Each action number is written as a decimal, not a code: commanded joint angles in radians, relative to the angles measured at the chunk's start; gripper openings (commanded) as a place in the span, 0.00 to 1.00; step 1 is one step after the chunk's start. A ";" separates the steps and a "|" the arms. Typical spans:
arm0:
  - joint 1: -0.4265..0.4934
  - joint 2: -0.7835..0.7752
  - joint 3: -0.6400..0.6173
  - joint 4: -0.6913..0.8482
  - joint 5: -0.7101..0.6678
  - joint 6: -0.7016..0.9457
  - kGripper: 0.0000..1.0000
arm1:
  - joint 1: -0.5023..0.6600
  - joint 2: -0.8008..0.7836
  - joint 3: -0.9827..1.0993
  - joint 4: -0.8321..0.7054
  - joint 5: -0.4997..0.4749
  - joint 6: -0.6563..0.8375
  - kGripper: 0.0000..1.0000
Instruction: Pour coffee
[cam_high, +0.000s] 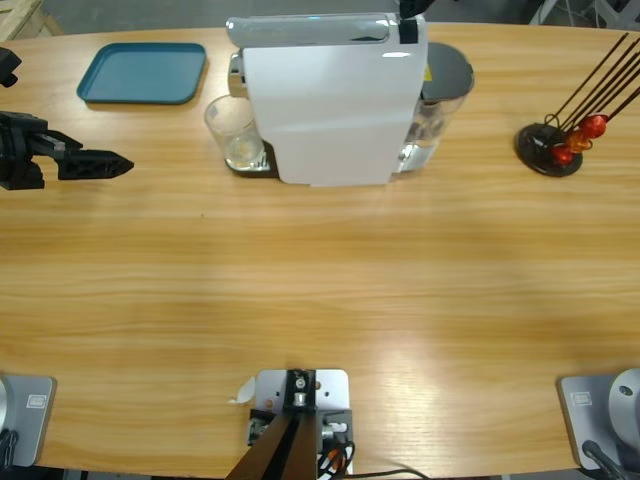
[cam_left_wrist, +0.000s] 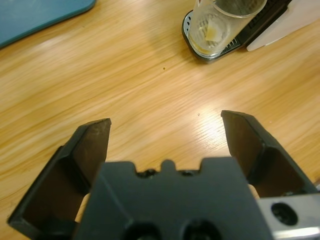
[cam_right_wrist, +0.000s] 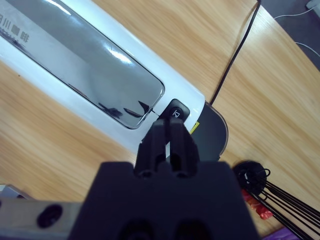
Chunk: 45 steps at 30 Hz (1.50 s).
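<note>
While the left hand (cam_left_wrist: 165, 135) gapes wide near the glass (cam_high: 234, 131), the right hand (cam_right_wrist: 169, 131), pinched together, meets the coffee machine's (cam_high: 330, 100) button (cam_right_wrist: 176, 112).

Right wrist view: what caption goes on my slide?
Shut black right gripper pressing the black button on the white coffee machine.

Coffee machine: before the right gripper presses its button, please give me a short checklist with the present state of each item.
1. Glass stands on the drip tray of the coffee machine: ok.
2. Right gripper, jaws shut, lined up at the black button: ok.
3. Contact with the button: cannot tell.
4. Left gripper open, apart from the glass: ok.
5. Coffee in the glass: not ok, none yet.
</note>
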 joint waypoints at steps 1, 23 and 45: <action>-0.010 0.036 0.027 -0.013 -0.010 0.014 0.96 | 0.000 0.024 0.025 -0.002 -0.014 0.005 0.00; -0.012 0.036 0.028 -0.012 -0.010 0.014 0.96 | -0.020 -0.011 0.077 -0.038 -0.018 0.000 0.00; -0.015 0.031 0.029 -0.011 -0.010 0.014 0.96 | -0.040 0.026 0.008 0.005 -0.018 -0.008 0.00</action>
